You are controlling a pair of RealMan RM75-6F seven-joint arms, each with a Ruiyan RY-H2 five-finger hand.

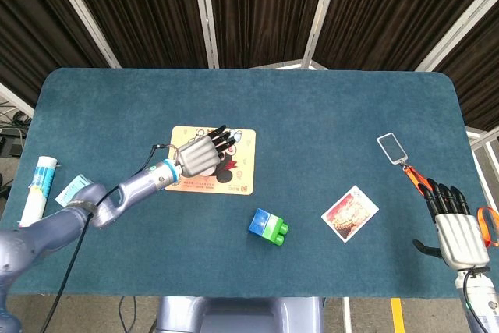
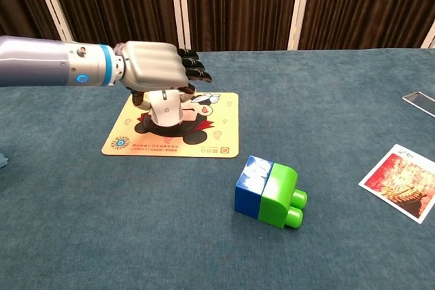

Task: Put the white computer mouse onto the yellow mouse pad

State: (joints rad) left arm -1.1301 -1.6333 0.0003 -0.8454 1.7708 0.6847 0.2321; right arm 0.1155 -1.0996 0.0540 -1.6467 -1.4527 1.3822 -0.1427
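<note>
The left hand [image 1: 201,155] reaches over the yellow mouse pad [image 1: 242,178], palm down, with its dark fingertips pointing toward 1 o'clock in the head view. In the chest view the left hand [image 2: 155,66] arches over the white computer mouse [image 2: 165,107], its fingers stretched forward above the mouse and the mouse held under the palm. The mouse sits over the cartoon print at the middle of the yellow mouse pad [image 2: 217,142]; whether its underside already touches the pad cannot be told for sure, though it looks very close to it. From the head camera the mouse is hidden under the hand.

The right hand [image 1: 454,230] hangs at the table's 4 o'clock corner, well apart from the pad, with its fingers straight, held side by side and holding nothing.

A blue and green toy block [image 1: 268,225] lies on the teal table [image 1: 327,115] at 5 o'clock from the pad, near it but not touching; the chest view shows the toy block [image 2: 269,191] with its blue half toward the left. A picture card [image 1: 350,213] lies further right, and a clear card holder [image 1: 391,147] with an orange lanyard [image 1: 419,181] lies at 1 o'clock from the card. At the table's 8 o'clock edge are a small light-blue box [image 1: 72,191] and a rolled white tube [image 1: 35,192].
</note>
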